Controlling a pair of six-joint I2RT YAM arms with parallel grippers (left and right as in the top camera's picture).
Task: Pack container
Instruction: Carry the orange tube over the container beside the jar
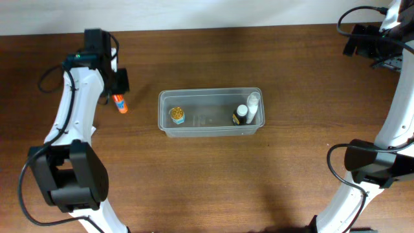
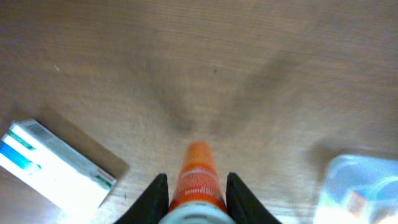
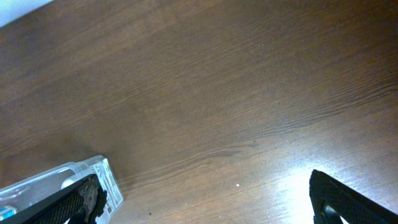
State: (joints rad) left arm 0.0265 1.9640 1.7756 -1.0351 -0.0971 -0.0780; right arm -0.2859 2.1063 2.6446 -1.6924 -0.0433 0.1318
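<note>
the clear plastic container (image 1: 210,133) sits in the middle of the brown wooden worktop (image 1: 259,175), long side running left to right. inside it, a small jar with a yellow lid (image 1: 176,115) stands at the left end. a dark bottle with a white cap (image 1: 240,114) and a pale see-through bottle (image 1: 252,107) are close together at the right end.

the left tool (image 2: 196,182) is narrowed onto a small orange bottle (image 2: 199,162), one finger on each side, with the tapered tip pointing away from the wrist. from overhead this bottle is left of the container and apart from it. it is off the wood. a white carton with blue-green print (image 2: 56,165) lies near it on the left wrist view's left side.

the right tool (image 3: 205,186) is spread wide and holds nothing, up at the far right corner, well apart from the container.
</note>
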